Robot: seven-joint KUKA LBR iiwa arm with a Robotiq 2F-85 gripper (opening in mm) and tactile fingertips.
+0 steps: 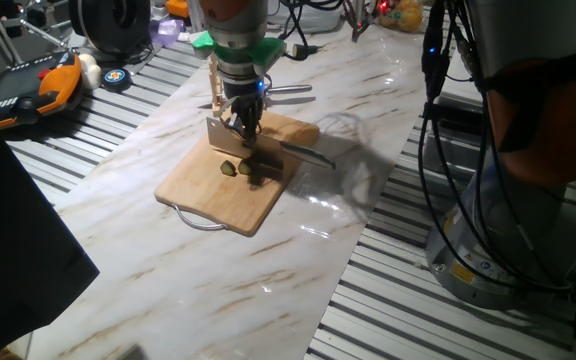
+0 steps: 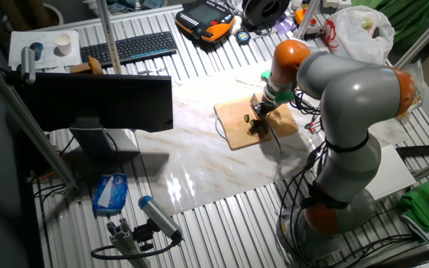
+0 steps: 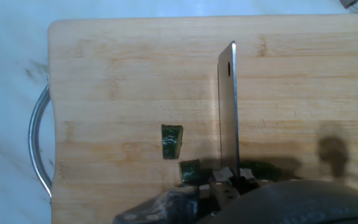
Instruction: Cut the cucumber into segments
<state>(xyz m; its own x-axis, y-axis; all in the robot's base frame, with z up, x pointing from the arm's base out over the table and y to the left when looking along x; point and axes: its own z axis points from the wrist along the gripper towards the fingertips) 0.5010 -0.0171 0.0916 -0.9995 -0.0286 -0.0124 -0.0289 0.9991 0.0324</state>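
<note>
**Two cut pieces beside the blade on the board**

Two small green segments [image 3: 172, 142] lie on the wooden board [image 3: 123, 74], seen from the hand view: one on its own left of the knife blade [image 3: 228, 106], the other nearer the tool and close to the blade's base. The blade stands edge-down across the board, running away from the tool. What is left of the cucumber [image 3: 263, 169] shows as a dark green strip just right of the blade, partly hidden under the tool.

The tool [image 1: 242, 125] is low over the middle of the board, clenched on the knife; its handle [image 1: 306, 154] sticks out to one side.

The board has a metal loop handle [image 3: 37, 149] at one end and rests on the marble-patterned table [image 1: 168, 270]. Farther off, on the slatted surface, sit a keyboard [image 2: 129, 47] and an orange-and-black pendant [image 2: 207, 18].
</note>
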